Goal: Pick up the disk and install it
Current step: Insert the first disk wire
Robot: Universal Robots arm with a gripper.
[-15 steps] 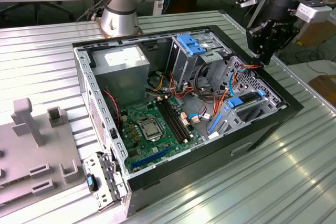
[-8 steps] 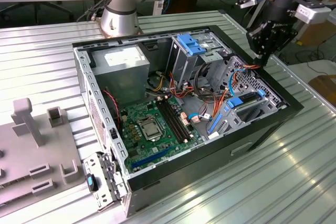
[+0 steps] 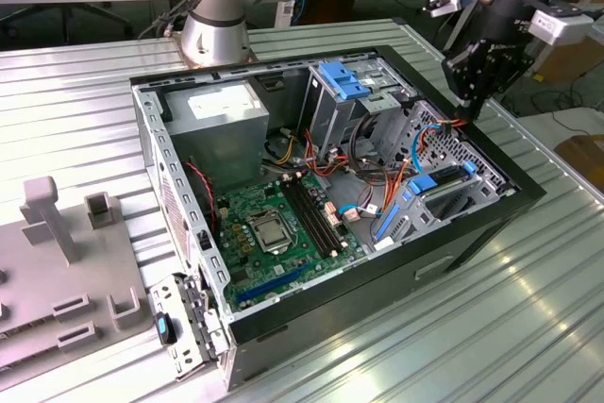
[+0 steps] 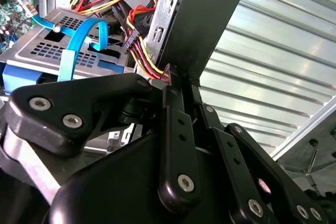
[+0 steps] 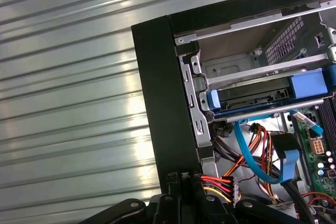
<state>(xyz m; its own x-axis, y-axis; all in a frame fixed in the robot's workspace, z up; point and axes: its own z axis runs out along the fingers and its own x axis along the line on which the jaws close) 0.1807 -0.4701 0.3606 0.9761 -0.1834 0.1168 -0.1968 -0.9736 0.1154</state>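
Observation:
The disk (image 3: 448,193) lies inside the open computer case (image 3: 330,309), in the low bay at the exterior view's right, with blue rail tabs at its ends. In the first wrist view the disk (image 5: 252,97) sits slotted in the silver cage, dark between blue rails. My gripper (image 3: 469,103) hangs above the case's far right edge, behind the disk, pointing down. Its black fingers are shut with a power connector between them. In both wrist views the gripper (image 4: 168,72) (image 5: 181,176) sits at the case's black wall, holding the red, yellow and black power connector (image 5: 218,184).
A grey power-supply box (image 3: 222,106), the green motherboard (image 3: 274,224) and a silver cage with a blue latch (image 3: 344,82) fill the case. Blue data cables (image 5: 252,150) loop near the connector. A grey fixture (image 3: 57,233) lies on the ribbed metal table (image 3: 528,309).

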